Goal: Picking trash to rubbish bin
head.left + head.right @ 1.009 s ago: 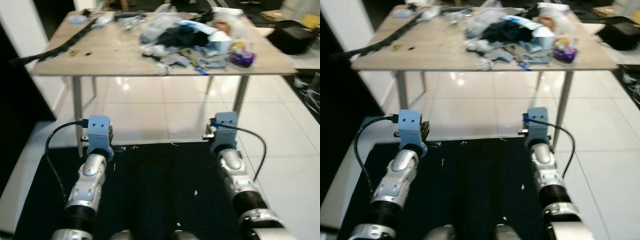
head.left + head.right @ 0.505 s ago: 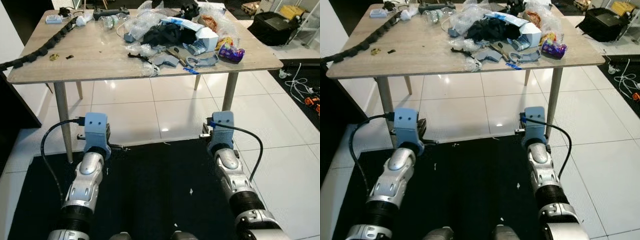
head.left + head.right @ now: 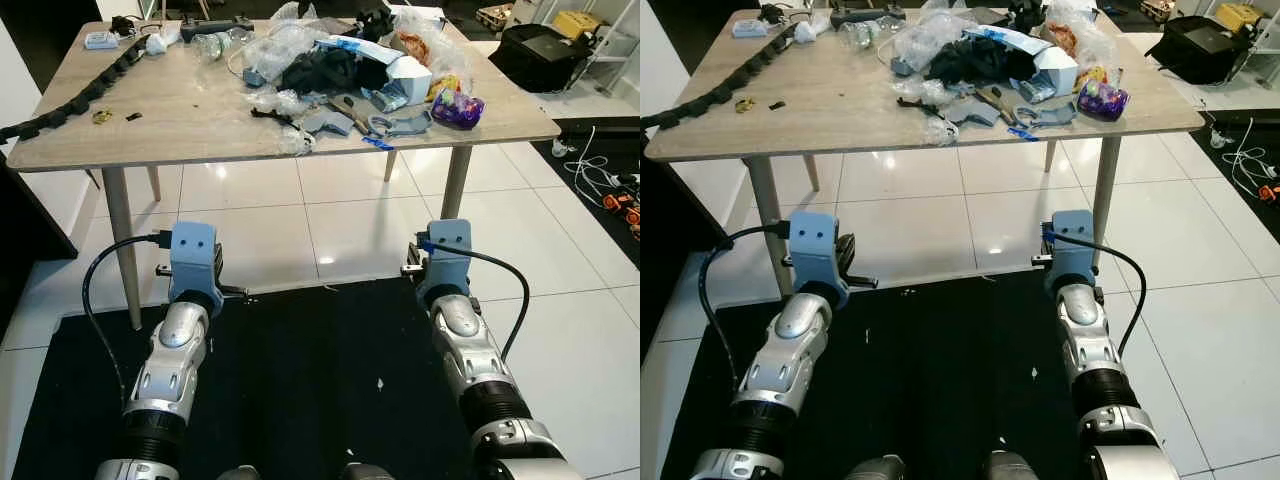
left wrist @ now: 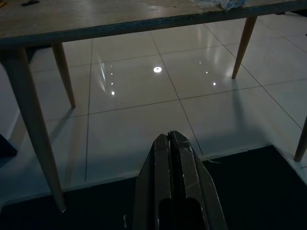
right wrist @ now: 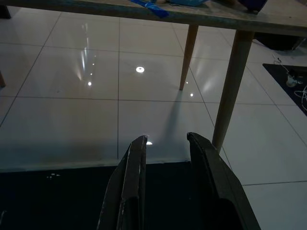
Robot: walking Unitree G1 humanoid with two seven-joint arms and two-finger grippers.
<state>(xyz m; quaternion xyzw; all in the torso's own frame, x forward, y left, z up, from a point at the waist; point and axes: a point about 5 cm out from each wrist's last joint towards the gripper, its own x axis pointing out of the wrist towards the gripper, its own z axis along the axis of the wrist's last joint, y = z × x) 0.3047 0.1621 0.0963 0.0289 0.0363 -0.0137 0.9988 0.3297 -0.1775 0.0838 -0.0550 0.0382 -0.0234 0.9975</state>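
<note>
**Trash heap on the wooden table, both grippers in front of it**

The trash pile [image 3: 345, 75] lies on the wooden table [image 3: 180, 115], on the far right part of the tabletop. Its long axis goes from the far edge near the middle toward the right front corner. It is a mixed heap: clear crumpled plastic bags [image 3: 280, 45] on its left side, a black cloth-like lump [image 3: 320, 70] in the centre, a white and blue carton [image 3: 400, 75] that lies on its side with the open end toward the right edge, and a purple snack bag [image 3: 457, 108] closest to the right front corner. Grey pieces and a small blue strip [image 3: 378, 142] rest near the front edge. What is under the plastic and the black lump is hidden, and many small pieces are hard to name.

A black segmented cable chain [image 3: 75, 100] runs from the far left corner diagonally off the left edge; its end is cut off by the frame.

The left gripper [image 4: 171, 143] is slightly above the height of the tabletop, in front of the table, over the black mat [image 3: 300, 380], and its two fingers are pressed together with nothing between them. The right gripper [image 5: 165, 143] is at the same height near the right front table leg [image 5: 230, 91], its fingers apart and empty. A black bag [image 3: 545, 55] stands on the white tile floor [image 3: 300, 220] beyond the table's right edge.
</note>
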